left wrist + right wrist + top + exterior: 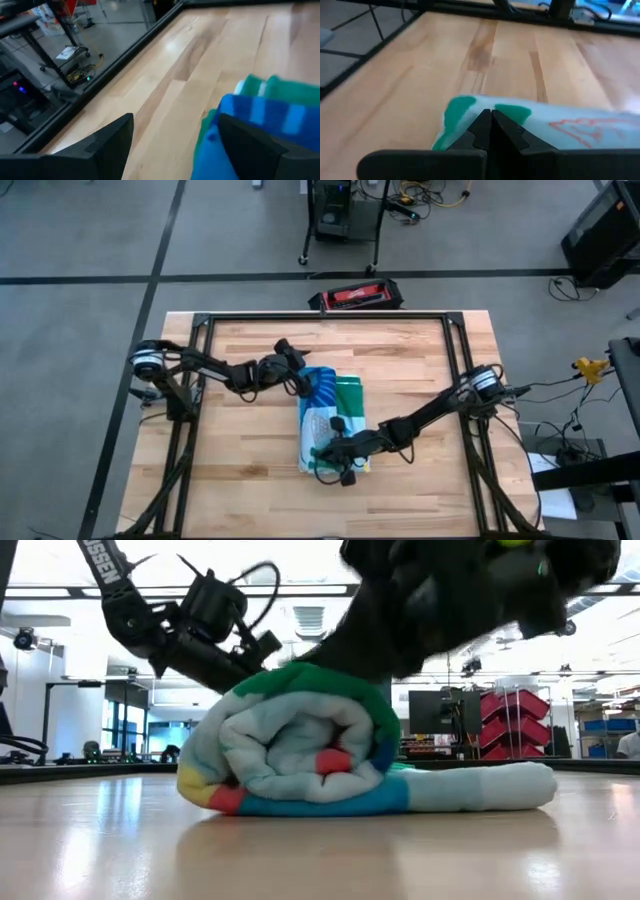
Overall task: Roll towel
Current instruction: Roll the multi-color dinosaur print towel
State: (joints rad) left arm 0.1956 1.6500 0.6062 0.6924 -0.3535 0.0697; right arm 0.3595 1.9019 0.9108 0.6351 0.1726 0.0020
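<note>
The towel [330,420] lies mid-table, partly rolled. In the low view the roll [300,745] shows end-on, green outside and pale inside, and a flat tail [480,785] lies on the table toward the right. My right gripper [328,450] is shut over the roll's near end. It also shows in the right wrist view [490,120]. My left gripper [296,362] is open at the roll's far end. In the left wrist view [175,142] one finger [250,145] stands beside blue and green cloth [270,110]. My right gripper meets the top of the roll [375,675] near its near end with shut fingers, slanting down from the table's right. The gripper itself hides the exact place of contact. The roll lies on the table. My left gripper: I cannot tell whether its finger touches the cloth.
A black frame rail [320,317] runs along the table's far edge, with side rails left and right. A red and black case [357,297] lies beyond the far rail. Bare wood [240,470] shows left, right and near of the towel.
</note>
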